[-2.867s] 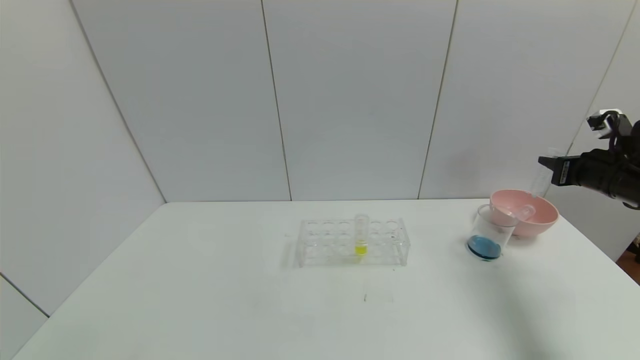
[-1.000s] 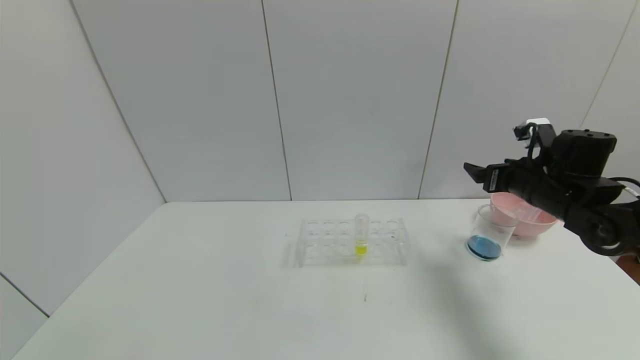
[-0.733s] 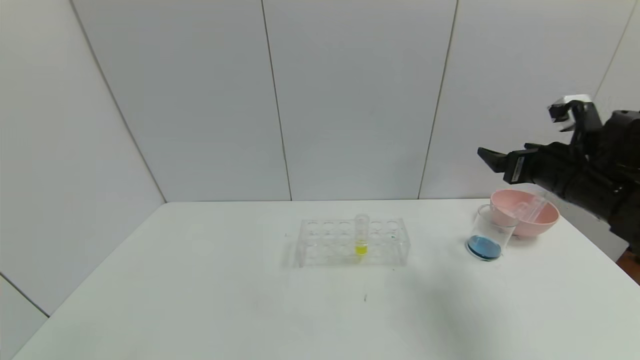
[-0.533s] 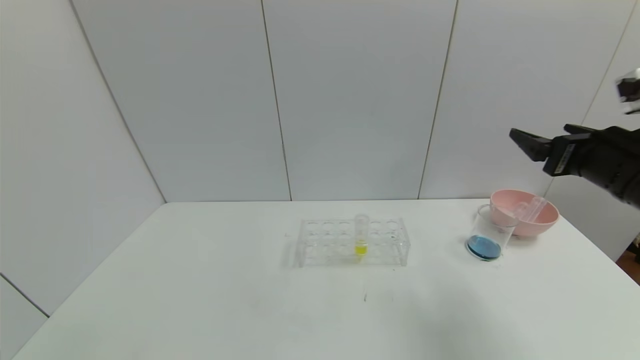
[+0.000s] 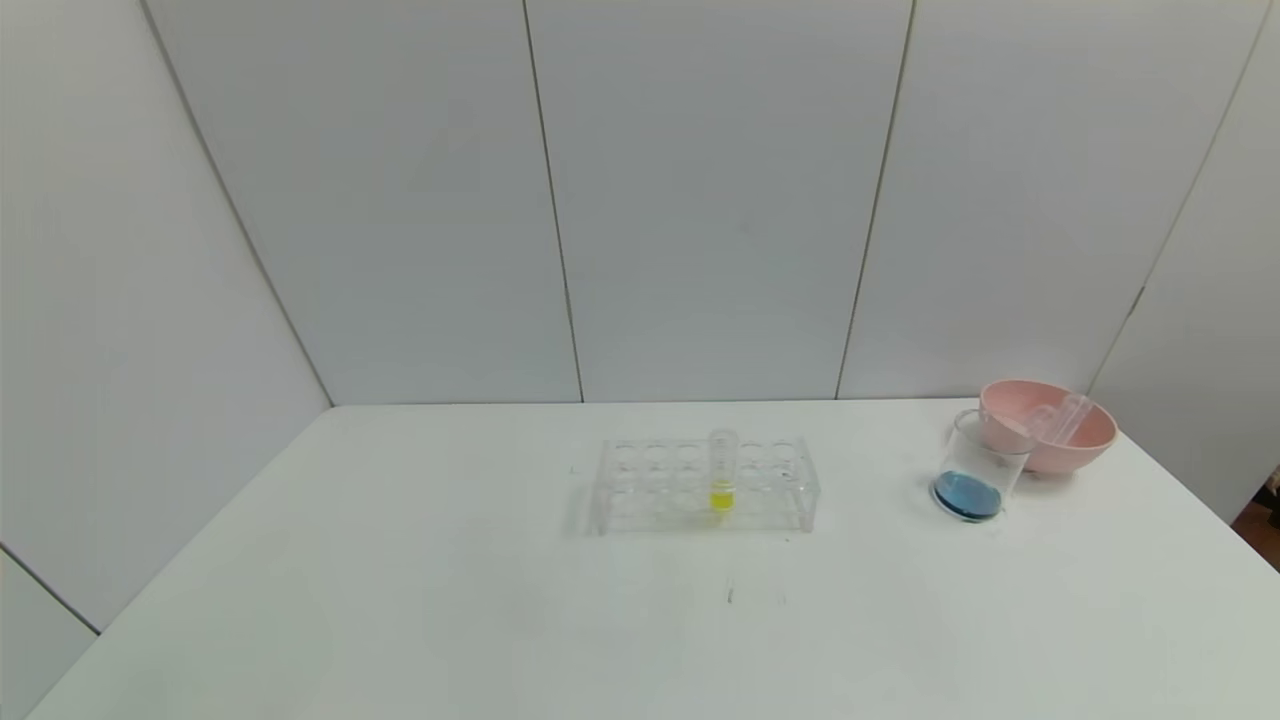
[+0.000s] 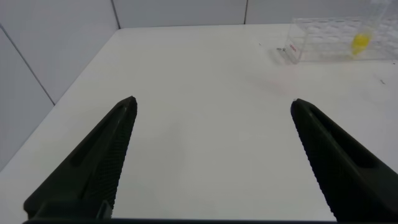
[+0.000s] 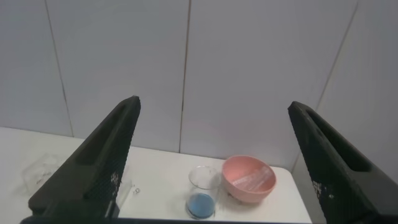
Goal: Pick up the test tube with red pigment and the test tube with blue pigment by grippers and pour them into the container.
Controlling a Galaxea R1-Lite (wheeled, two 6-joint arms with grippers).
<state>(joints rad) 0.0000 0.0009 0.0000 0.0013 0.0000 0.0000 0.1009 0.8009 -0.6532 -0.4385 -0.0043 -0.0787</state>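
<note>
The container, a clear beaker (image 5: 975,460), stands at the table's right and holds blue liquid; it also shows in the right wrist view (image 7: 203,186). No tube with red or blue liquid shows. Two empty clear tubes (image 5: 1065,418) lie in the pink bowl (image 5: 1070,458) just behind the beaker. Neither gripper shows in the head view. My right gripper (image 7: 214,102) is open and empty, high above and well back from the beaker and bowl (image 7: 249,195). My left gripper (image 6: 212,101) is open and empty over the bare left part of the table.
A clear tube rack (image 5: 705,485) stands mid-table with one tube of yellow liquid (image 5: 722,470) in it; both show in the left wrist view, rack (image 6: 323,46) and yellow tube (image 6: 360,41). White walls close off the back and both sides.
My right arm let an empty clear tube go into the pink bowl, then rose and drew back to the right, out of the head view.
</note>
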